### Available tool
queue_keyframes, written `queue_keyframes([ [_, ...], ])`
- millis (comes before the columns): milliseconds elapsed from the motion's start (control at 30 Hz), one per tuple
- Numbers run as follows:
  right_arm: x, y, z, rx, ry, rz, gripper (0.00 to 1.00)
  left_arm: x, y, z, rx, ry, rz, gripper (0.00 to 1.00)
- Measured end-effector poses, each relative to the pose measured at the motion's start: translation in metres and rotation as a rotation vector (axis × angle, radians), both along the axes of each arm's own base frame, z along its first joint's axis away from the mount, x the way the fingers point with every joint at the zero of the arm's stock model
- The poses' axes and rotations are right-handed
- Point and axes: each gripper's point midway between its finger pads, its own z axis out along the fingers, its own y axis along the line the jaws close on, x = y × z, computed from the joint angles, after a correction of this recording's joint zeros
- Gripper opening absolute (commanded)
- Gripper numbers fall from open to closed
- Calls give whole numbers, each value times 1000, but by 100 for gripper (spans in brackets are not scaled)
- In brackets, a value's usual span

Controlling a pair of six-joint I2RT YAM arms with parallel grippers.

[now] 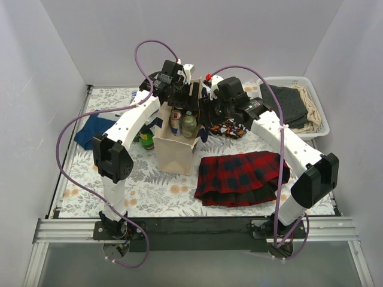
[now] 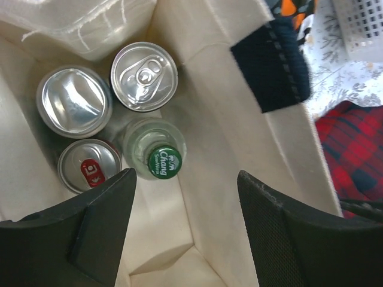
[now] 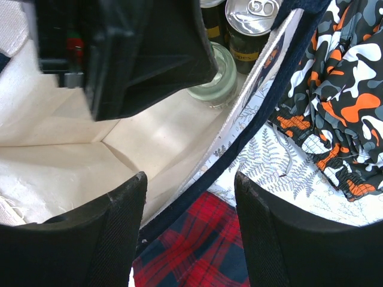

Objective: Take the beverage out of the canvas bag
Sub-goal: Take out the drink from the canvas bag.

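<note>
The cream canvas bag (image 1: 176, 152) stands upright mid-table, its mouth open. In the left wrist view I look straight down into the bag (image 2: 221, 137). Three cans (image 2: 143, 76) and a glass bottle with a green Chang cap (image 2: 164, 161) stand in it. My left gripper (image 2: 187, 203) is open and empty above the bag's mouth, the bottle just ahead of its left finger. My right gripper (image 3: 190, 203) is open and empty, its fingers straddling the bag's right rim and navy strap (image 3: 239, 143). The bottle (image 3: 218, 75) and a can (image 3: 251, 24) show beyond it.
A red plaid cloth (image 1: 239, 176) lies right of the bag. An orange camo cloth (image 1: 230, 127) lies behind it. A white basket (image 1: 317, 128) with clothes stands at the back right. A blue cloth (image 1: 93, 131) and a green drink (image 1: 146, 140) are left of the bag.
</note>
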Motion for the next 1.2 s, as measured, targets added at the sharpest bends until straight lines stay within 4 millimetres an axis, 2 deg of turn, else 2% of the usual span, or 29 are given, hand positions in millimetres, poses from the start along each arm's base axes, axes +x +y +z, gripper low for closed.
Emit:
queue_keyframes([
  [300, 0, -1, 2, 1, -5, -3, 67, 8, 7, -37, 63, 42, 52, 68],
  [467, 0, -1, 2, 2, -5, -3, 68, 8, 11, -50, 89, 61, 69, 68],
  [833, 0, -1, 2, 2, -5, -4, 68, 13, 10, -54, 83, 46, 82, 60],
  [1200, 0, -2, 2, 2, -5, -6, 68, 14, 12, -62, 95, 49, 95, 57],
])
